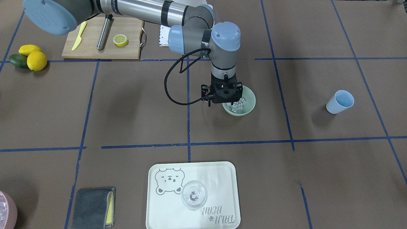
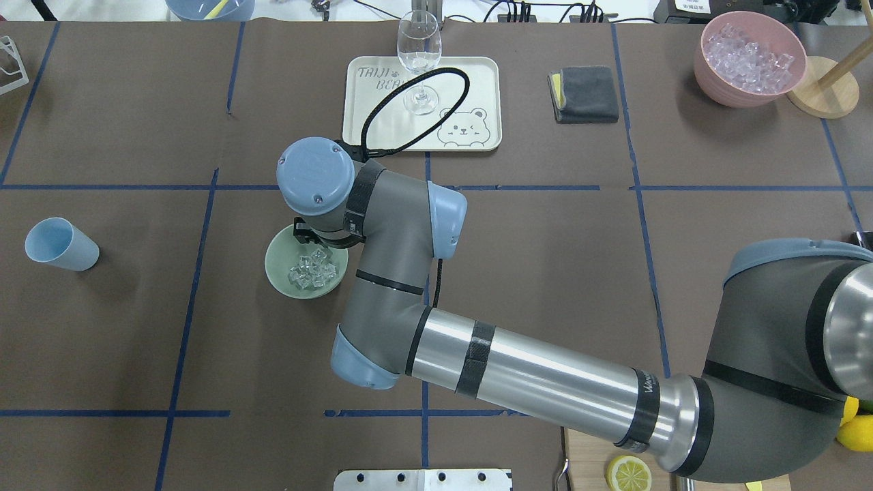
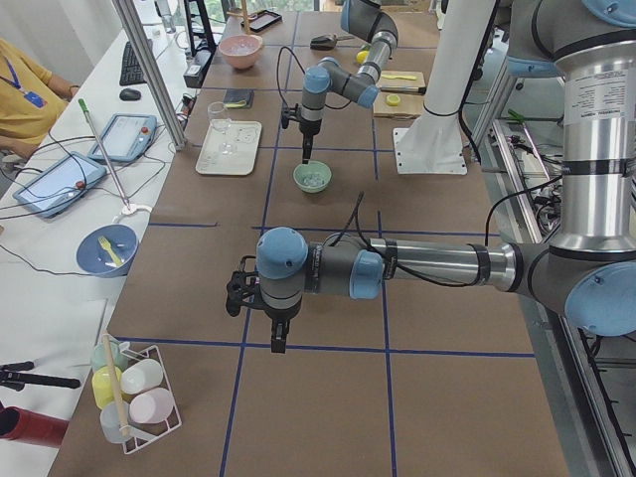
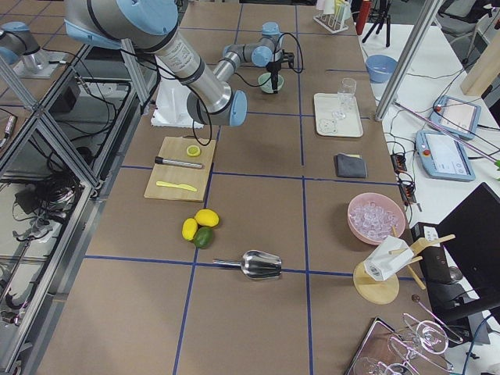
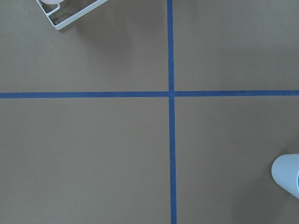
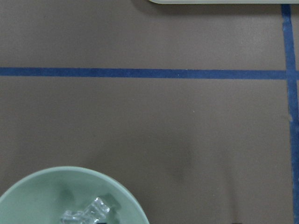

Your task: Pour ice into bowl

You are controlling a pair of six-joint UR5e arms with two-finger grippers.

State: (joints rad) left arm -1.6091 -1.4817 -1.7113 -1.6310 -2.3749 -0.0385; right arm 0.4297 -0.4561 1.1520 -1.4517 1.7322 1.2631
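Two grippers; the jaws are open on the right one, and we can't read them on the left. Our right gripper points straight down over the bowl. Its black body blocks the fingers from above and the wrist camera shows none, but it stands nearly wide open, just closing, and grips nothing. Our left gripper shows only in the side view, hanging above the brown table paper on the left. It is empty.

One bowl: round, pale sage green, smooth matte, a bit left of table centre, inside one blue-taped square. All the ice we see for the task is inside it: one small heap of clear glassy cubes touching each other. We make it roughly eight, exact count not readable.

One light blue cup, plain and tapered, well apart at far left.

Far side, centre: one cream rounded-rectangle tray with a bear print, and one clear stemmed glass upright on it. Right of that is one folded grey cloth with a yellow edge. Further right is one round pink container full of whitish ice.

Near right: one wooden cutting board carrying one yellow knife, one steel rod-shaped tool and one lemon half. Beside the board we count two whole lemons and one dark green fruit, all touching.
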